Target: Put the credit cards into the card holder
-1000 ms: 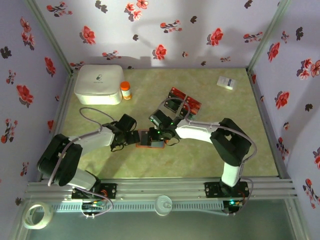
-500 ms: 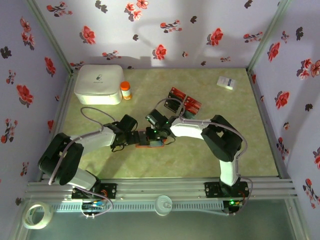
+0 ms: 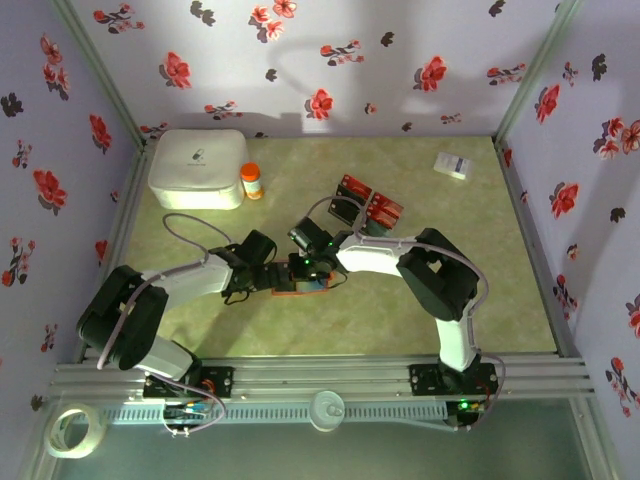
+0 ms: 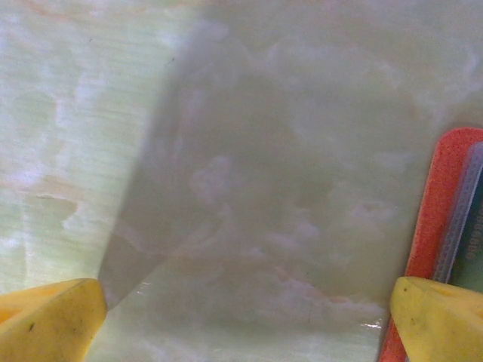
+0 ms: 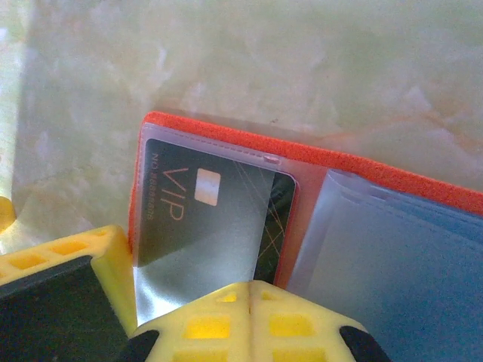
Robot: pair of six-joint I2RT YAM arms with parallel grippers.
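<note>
The card holder (image 3: pixel 308 284) lies open on the table between both grippers, orange-red with bluish-grey sleeves (image 5: pixel 392 256). A black card (image 5: pixel 204 219) marked VIP sits flat in its left clear pocket. My right gripper (image 5: pixel 253 290) is shut, its joined tips at that card's near edge; from above the right gripper (image 3: pixel 312 264) hangs over the holder. My left gripper (image 4: pixel 241 324) is open over bare table, its right fingertip (image 4: pixel 438 320) against the holder's red edge (image 4: pixel 434 219). Red and black cards (image 3: pixel 350 197) and more cards (image 3: pixel 384 211) lie farther back.
A white box (image 3: pixel 197 168) and a small orange bottle (image 3: pixel 251 181) stand at the back left. A white slip (image 3: pixel 455 165) lies at the back right. Flowered walls close in three sides. Open table stretches to the right of the holder.
The right gripper has slid left over the holder, and the holder has stayed about where it was. The left gripper has stayed at the holder's left edge.
</note>
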